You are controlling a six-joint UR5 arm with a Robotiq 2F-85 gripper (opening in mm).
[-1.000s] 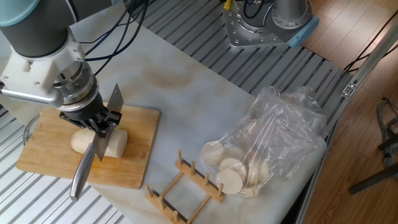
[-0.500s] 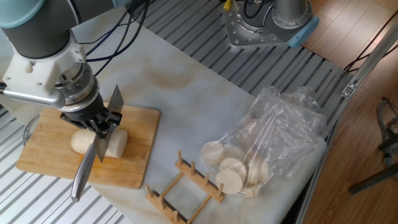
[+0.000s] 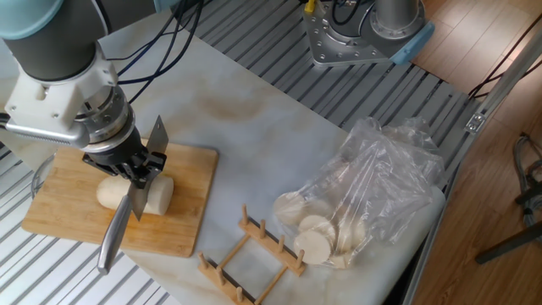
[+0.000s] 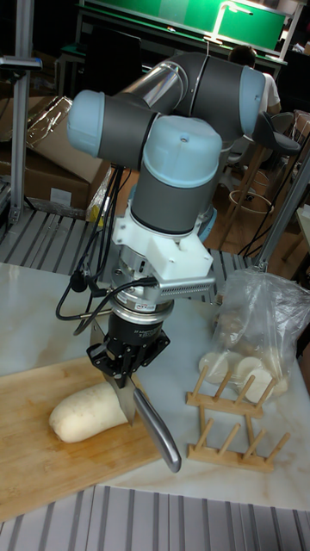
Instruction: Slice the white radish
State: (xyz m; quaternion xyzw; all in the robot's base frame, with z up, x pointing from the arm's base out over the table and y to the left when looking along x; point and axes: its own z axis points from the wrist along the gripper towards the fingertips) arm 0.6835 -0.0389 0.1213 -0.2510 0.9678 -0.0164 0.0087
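Note:
The white radish (image 3: 112, 191) (image 4: 86, 413) lies on its side on the wooden cutting board (image 3: 63, 207) (image 4: 34, 456), rounded end to the left. My gripper (image 3: 135, 169) (image 4: 129, 374) hangs right over the radish's right part, shut on a knife (image 3: 113, 233) (image 4: 162, 435). The knife's silver handle slopes down toward the table's front edge. Its blade (image 3: 157, 135) points away from the camera in the fixed view. It meets the radish near the flat end (image 3: 161, 195), and the contact line shows below the gripper.
A wooden peg rack (image 3: 254, 254) (image 4: 228, 413) stands right of the board. Farther right lies a clear plastic bag (image 3: 373, 195) (image 4: 263, 318) with pale round slices. A metal robot base (image 3: 364, 34) sits at the far side. A slatted metal surface (image 3: 51, 271) surrounds the white mat.
The arm has shifted only very slightly. Knife, radish and board look the same.

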